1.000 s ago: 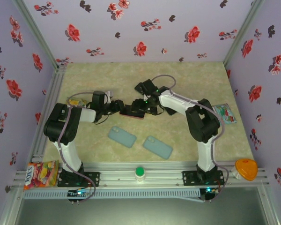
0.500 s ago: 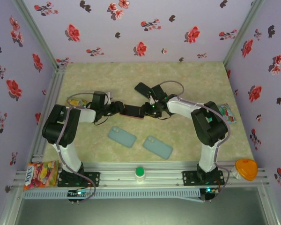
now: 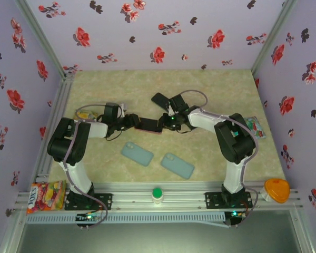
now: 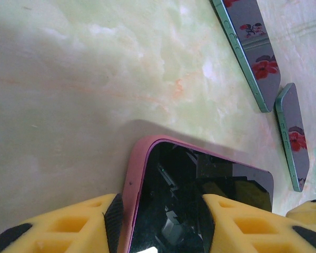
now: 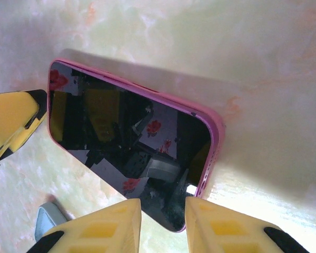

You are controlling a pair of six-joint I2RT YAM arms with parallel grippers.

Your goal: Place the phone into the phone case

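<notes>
We see the phone (image 3: 147, 125) right between our two grippers, out in the middle of the desk (image 3: 210, 84). It already sits in the pink case (image 4: 130, 179), and the pink rim runs all around the dark glass. The left gripper (image 4: 159, 203) is at one short end of the phone. Its fingers are apart: one yellow finger (image 4: 102, 216) is just beside the pink side, and the other is over the glass. We cannot tell if they are squeezing the phone. The right gripper (image 5: 163, 213) is at the other short end. Its fingers are only a little apart, and the round end of the phone peeks through the thin gap between them. We cannot tell if they touch the phone. A dark shadow lies on the desk along one long side of the phone. Two teal phones (image 3: 137, 153) (image 3: 177, 165) lie flat on the desk, side by side, closer to the arm bases than both grippers. A black flat thing (image 3: 160, 99) lies just past the right gripper, on the far side.
</notes>
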